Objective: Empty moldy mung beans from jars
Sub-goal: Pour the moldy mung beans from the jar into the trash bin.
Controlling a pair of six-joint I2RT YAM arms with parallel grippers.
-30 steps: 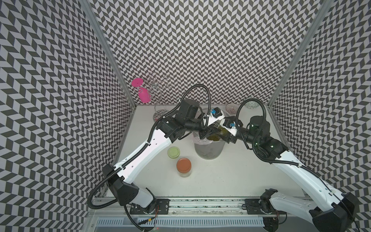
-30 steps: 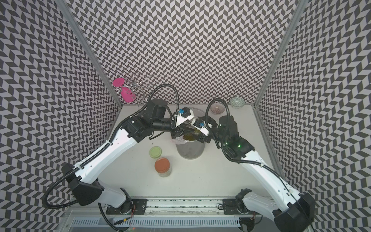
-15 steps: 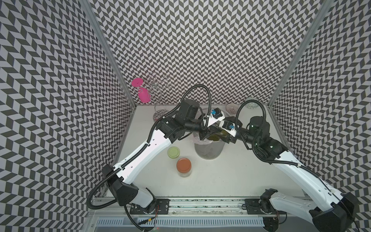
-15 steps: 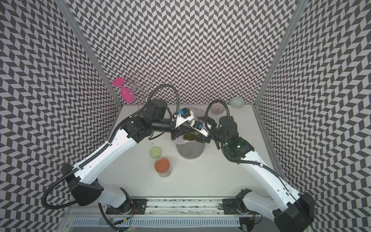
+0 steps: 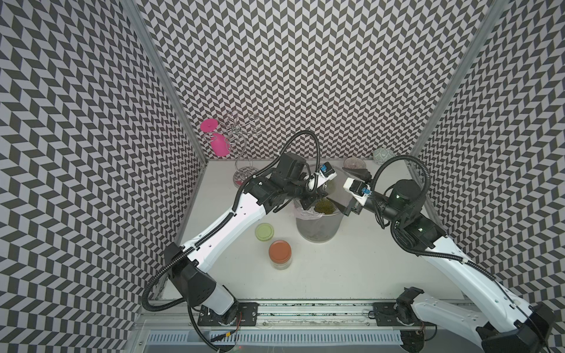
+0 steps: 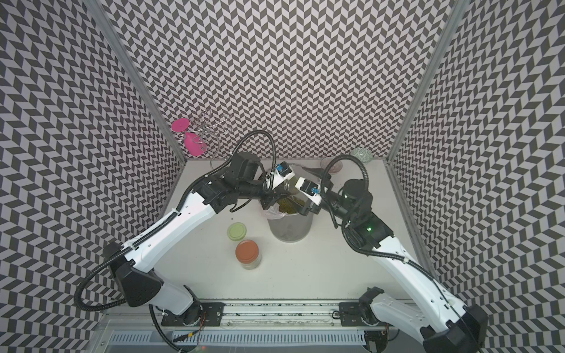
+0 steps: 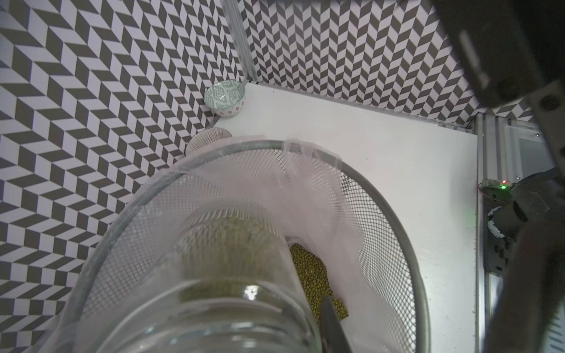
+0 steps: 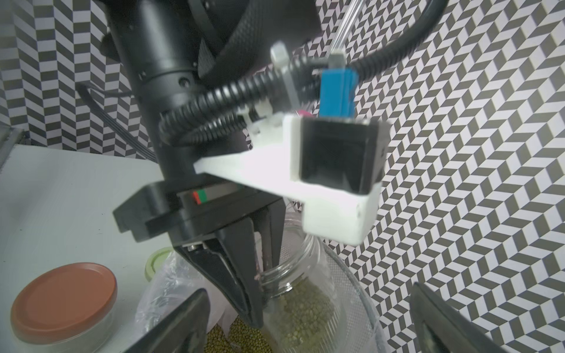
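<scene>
Right wrist view: my left fingers (image 8: pixel 241 275) are clamped tight on the threaded mouth of the open jar (image 8: pixel 293 275). It hangs tilted over the mouth of the grey mesh bin (image 8: pixel 351 275). My right fingers (image 8: pixel 183 321) stand wide apart at the bottom of this frame, one on each side of the jar, gripping nothing.

This view shows mung beans (image 8: pixel 305 314) packed in the jar's body, away from its mouth.

Left wrist view, looking along the glass: more beans lie in the bin's plastic liner (image 7: pixel 321 189), lower right of the jar. In the upper left of this frame stand a patterned bowl (image 7: pixel 224 98) and a ribbed bowl (image 7: pixel 208 137), against the wall.

Both top views give me the wider layout. The pale green lid (image 5: pixel 264 231) lies alone on the white surface (image 5: pixel 336 269), left of the bin. The orange-lidded jar (image 5: pixel 279 253) stands closed just below it. A pink goblet (image 5: pixel 220 145) hangs on the wire rack in the back left corner.
</scene>
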